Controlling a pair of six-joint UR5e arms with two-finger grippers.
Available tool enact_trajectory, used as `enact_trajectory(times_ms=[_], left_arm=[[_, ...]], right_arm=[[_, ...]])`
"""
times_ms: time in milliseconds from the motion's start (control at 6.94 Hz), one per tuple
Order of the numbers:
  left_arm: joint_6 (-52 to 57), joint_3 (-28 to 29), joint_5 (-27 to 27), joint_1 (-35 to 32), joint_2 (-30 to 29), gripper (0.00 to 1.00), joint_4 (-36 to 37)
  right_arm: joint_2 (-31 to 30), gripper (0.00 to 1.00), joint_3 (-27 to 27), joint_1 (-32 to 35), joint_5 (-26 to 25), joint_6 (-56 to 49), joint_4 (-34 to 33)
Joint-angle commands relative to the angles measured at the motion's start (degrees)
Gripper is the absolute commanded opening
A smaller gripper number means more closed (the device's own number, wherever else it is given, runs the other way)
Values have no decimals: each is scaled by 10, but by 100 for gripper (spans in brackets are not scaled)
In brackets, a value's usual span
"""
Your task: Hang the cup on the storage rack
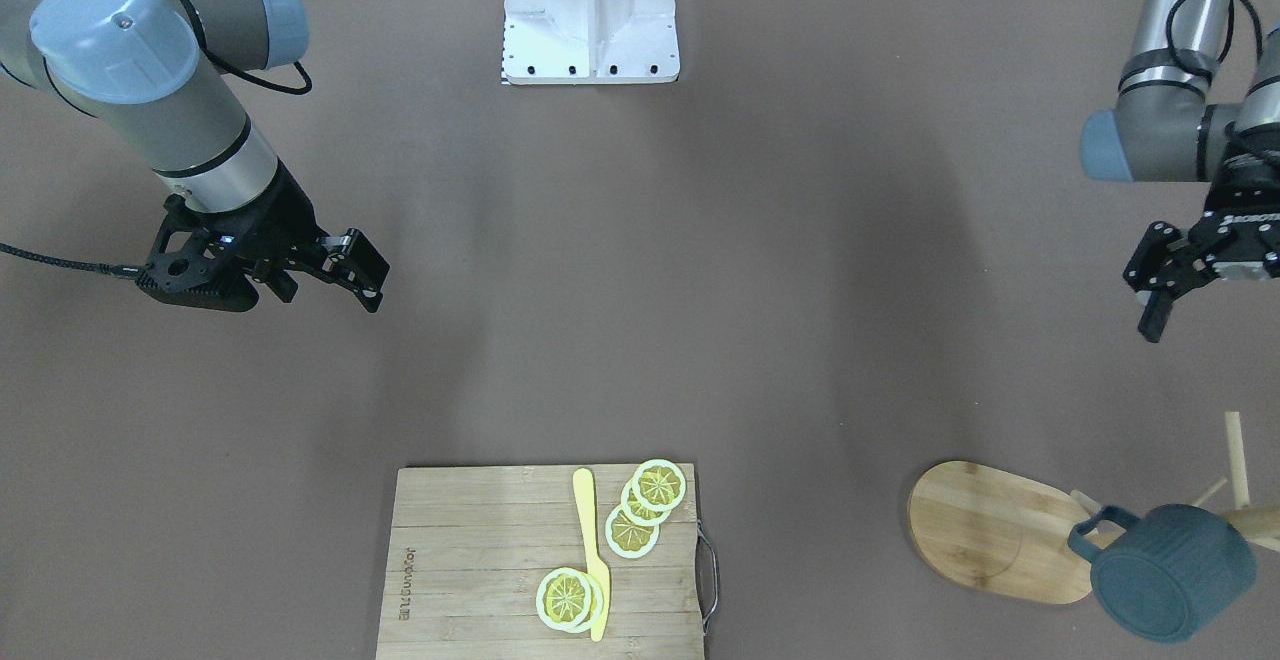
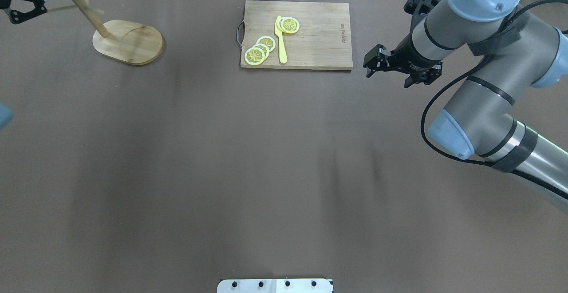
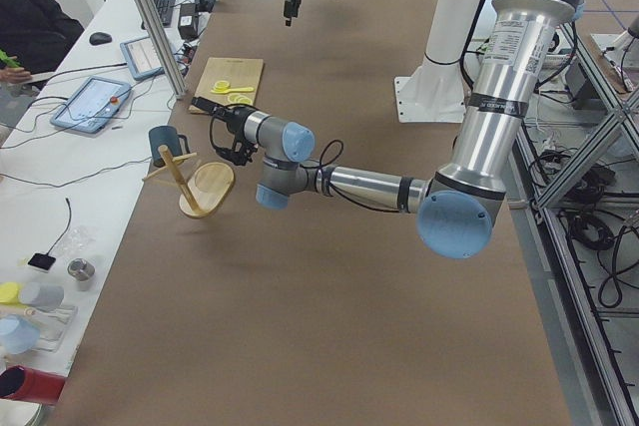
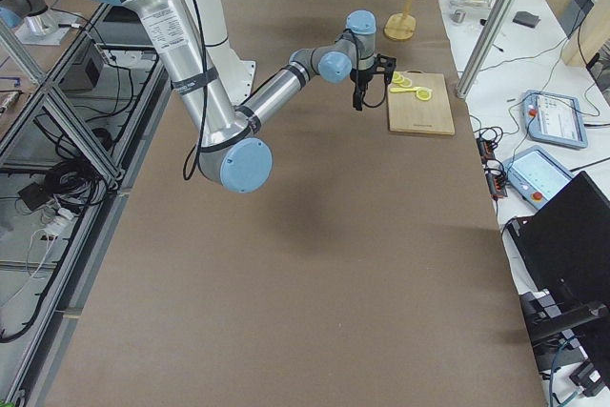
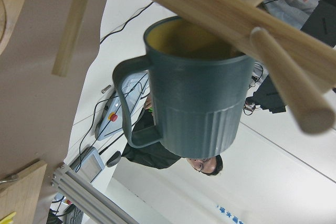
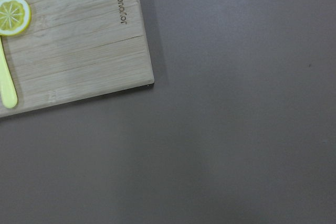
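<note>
The dark slate-blue cup (image 1: 1170, 570) hangs high on the light wooden storage rack (image 1: 990, 530), its mouth over a peg, its handle free. In the left wrist view the cup (image 5: 194, 103) fills the middle, its yellowish mouth against the rack's pole (image 5: 220, 9), a peg (image 5: 283, 72) crossing in front. My left gripper (image 1: 1150, 290) is open and empty, apart from the cup, toward the robot's side of the rack; it also shows at the overhead view's left edge (image 2: 26, 4). My right gripper (image 1: 362, 272) is open and empty above bare table, far from the rack.
A bamboo cutting board (image 2: 319, 40) with a metal handle lies at the table's far middle, carrying lemon slices (image 2: 259, 49) and a yellow knife (image 2: 280, 40). My right gripper (image 2: 370, 62) hangs just right of it. The robot's white base (image 1: 590, 15) is at the near edge.
</note>
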Motion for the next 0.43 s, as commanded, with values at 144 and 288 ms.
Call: enact_trajectory(times_ms=[144, 288], left_arm=[[246, -34, -125, -144, -15, 98, 90], [377, -34, -142, -170, -11, 98, 132]], right_arm=[[-59, 100, 18, 30, 2, -8, 1], [-78, 100, 18, 43, 2, -37, 1]])
